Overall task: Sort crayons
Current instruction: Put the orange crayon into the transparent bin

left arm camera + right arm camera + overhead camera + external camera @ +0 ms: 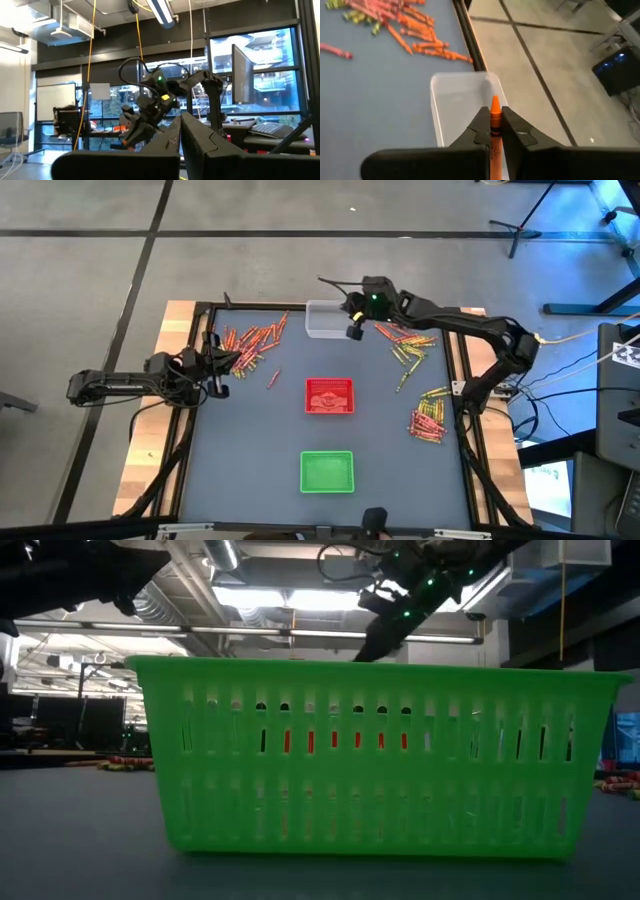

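My right gripper (pixel 494 113) is shut on one orange crayon (pixel 495 102) and hangs above the clear tray (pixel 462 100) at the table's far edge; the high view shows my right gripper (pixel 354 330) beside that tray (pixel 322 318). Loose crayons lie in piles at the far left (pixel 255 340), the far right (pixel 405 345) and the right edge (pixel 430 418). My left gripper (pixel 220 375) waits shut at the left side, pointing upward, touching nothing. In the low view the right gripper (pixel 385 635) shows above the green tray (pixel 370 755). My right gripper pinches the orange crayon's wrapped body (pixel 495 125) between its two fingers. The crayon lies along the fingers, and its pointed tip (pixel 495 101) sticks out past the fingertips. The fingers slant down toward the left side. The crayon is lifted clear over the clear tray.
A red tray (pixel 329 395) sits mid-table and a green tray (pixel 327 471) stands nearer the front edge. A dark frame (pixel 200 310) rims the grey mat. Bare mat lies between the trays and the crayon piles.
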Controlling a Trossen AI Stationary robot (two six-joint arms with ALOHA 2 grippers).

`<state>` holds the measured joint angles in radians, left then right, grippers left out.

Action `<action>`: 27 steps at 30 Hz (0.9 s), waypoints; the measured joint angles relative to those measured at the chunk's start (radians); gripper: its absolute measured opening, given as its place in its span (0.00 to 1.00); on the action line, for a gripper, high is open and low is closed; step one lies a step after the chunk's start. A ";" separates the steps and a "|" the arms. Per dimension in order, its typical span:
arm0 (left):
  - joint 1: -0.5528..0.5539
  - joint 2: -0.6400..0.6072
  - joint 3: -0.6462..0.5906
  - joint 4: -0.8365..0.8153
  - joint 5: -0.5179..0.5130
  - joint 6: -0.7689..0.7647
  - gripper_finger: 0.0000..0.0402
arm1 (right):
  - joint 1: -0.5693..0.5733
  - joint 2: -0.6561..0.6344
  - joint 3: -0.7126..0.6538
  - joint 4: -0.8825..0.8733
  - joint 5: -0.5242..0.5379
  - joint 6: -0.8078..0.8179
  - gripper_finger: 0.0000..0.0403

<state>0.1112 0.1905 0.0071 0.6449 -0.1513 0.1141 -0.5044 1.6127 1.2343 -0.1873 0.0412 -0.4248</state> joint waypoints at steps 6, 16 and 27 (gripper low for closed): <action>0.000 0.000 0.000 0.001 0.000 0.001 0.00 | -0.037 0.109 -0.002 0.090 -0.035 0.052 0.05; 0.000 0.000 0.000 0.031 0.000 0.001 0.00 | -0.067 0.260 -0.002 0.172 -0.031 0.034 0.05; 0.000 0.000 0.000 0.030 0.002 0.001 0.00 | -0.065 0.301 -0.002 0.192 -0.045 0.036 0.05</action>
<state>0.1111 0.1905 0.0071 0.6750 -0.1495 0.1154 -0.5697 1.9136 1.2327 0.0043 -0.0034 -0.3889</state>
